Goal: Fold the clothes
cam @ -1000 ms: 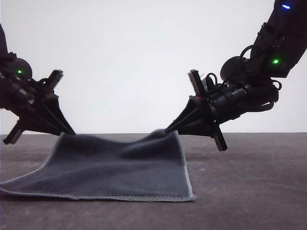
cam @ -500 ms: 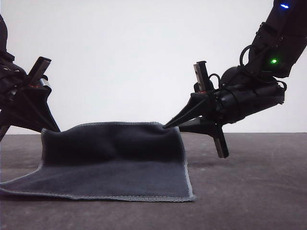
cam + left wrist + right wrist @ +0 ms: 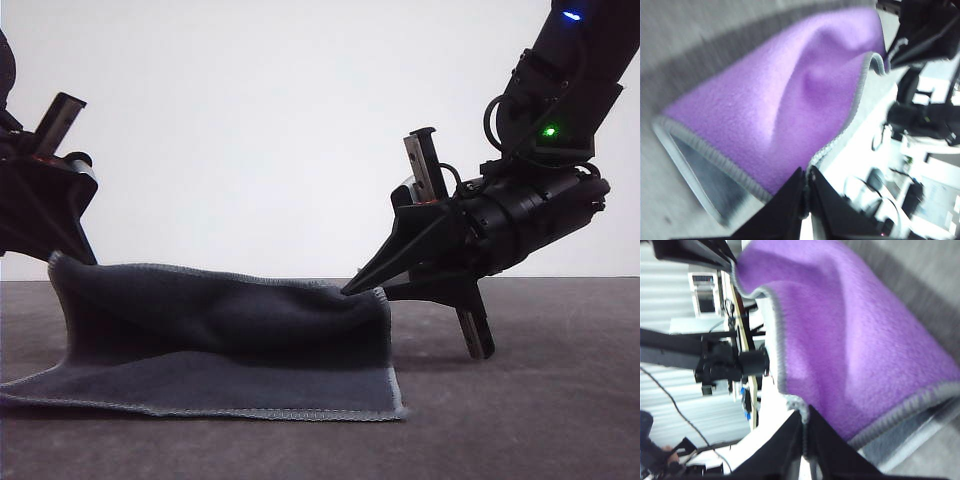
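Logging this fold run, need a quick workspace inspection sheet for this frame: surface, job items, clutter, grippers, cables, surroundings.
Surface: dark grey table, matte.
Job's things: one cloth, dark grey face toward the front camera, purple underside in the wrist views, light grey stitched edging. Far edge lifted off the table and sagging between the grippers; near edge lies flat.
Clutter: nothing seen.
Grippers: left gripper shut on the cloth's far left corner; right gripper shut on its far right corner.
Cables: black loops along the right arm, off the cloth.
Surroundings: plain white wall; blurred lab equipment in the wrist views.
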`<state>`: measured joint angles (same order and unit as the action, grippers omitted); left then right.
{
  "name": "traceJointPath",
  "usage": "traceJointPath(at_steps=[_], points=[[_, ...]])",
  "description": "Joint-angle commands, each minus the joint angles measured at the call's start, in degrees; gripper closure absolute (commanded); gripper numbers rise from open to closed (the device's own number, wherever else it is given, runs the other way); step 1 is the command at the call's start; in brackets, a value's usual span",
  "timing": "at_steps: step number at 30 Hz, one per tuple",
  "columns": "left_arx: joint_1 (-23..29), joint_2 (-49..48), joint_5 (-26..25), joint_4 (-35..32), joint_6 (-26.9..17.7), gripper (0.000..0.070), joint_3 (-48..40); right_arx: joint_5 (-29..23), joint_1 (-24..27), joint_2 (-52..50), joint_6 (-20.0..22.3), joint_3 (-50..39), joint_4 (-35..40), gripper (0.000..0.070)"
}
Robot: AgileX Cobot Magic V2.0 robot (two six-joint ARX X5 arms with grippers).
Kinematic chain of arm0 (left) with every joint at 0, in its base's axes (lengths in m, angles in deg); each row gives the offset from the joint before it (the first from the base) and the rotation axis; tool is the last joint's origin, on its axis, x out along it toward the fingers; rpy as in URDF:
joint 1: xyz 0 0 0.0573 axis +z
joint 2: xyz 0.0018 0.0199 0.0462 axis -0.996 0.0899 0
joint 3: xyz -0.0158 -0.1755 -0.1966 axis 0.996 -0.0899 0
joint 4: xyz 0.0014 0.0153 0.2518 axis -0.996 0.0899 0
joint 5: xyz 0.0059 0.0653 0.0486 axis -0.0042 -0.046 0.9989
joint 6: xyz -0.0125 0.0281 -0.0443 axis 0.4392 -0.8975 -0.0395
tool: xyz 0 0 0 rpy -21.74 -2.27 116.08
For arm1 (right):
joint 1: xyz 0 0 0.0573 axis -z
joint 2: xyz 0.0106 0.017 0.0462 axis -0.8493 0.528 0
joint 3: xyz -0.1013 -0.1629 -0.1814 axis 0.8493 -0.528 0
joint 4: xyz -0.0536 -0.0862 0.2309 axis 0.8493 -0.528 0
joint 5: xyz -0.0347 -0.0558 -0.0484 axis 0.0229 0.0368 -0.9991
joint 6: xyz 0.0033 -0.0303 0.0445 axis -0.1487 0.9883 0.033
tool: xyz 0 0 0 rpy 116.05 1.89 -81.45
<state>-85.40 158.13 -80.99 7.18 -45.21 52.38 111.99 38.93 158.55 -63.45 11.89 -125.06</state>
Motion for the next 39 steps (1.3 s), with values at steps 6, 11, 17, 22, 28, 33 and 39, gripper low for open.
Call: traceJointPath(at_steps=[6, 11, 17, 22, 28, 33, 39], points=[[-0.19, 1.46, -0.39, 3.86, -4.26, 0.0696, 1.38, -1.19, -0.17, 0.13, 5.24, 0.28, -2.91, 0.0700], [-0.22, 1.46, -0.26, 4.58, -4.42, 0.0592, 1.38, -1.16, -0.18, 0.13, 6.05, 0.28, -3.62, 0.0700], [-0.22, 1.46, -0.22, 5.50, -4.44, 0.0473, 1.38, -1.12, -0.17, 0.13, 6.24, 0.28, -4.21, 0.0585], [-0.22, 1.46, -0.24, 5.72, -4.42, 0.0379, 1.38, -1.05, -0.17, 0.13, 6.31, 0.28, -4.69, 0.0373], [-0.20, 1.22, -0.26, 6.01, -4.24, 0.0377, 1.40, -1.11, 0.07, -0.01, 8.42, 0.91, -6.70, 0.0238], [-0.15, -1.07, -0.23, 5.97, -4.29, 0.0378, 1.99, -2.16, 1.10, -2.75, 12.65, 3.34, -11.52, 0.0194], [-0.14, -7.18, 0.69, 3.98, -4.26, 0.0378, 2.12, -13.97, 1.76, -10.84, 10.90, 4.39, -11.73, 0.0195]])
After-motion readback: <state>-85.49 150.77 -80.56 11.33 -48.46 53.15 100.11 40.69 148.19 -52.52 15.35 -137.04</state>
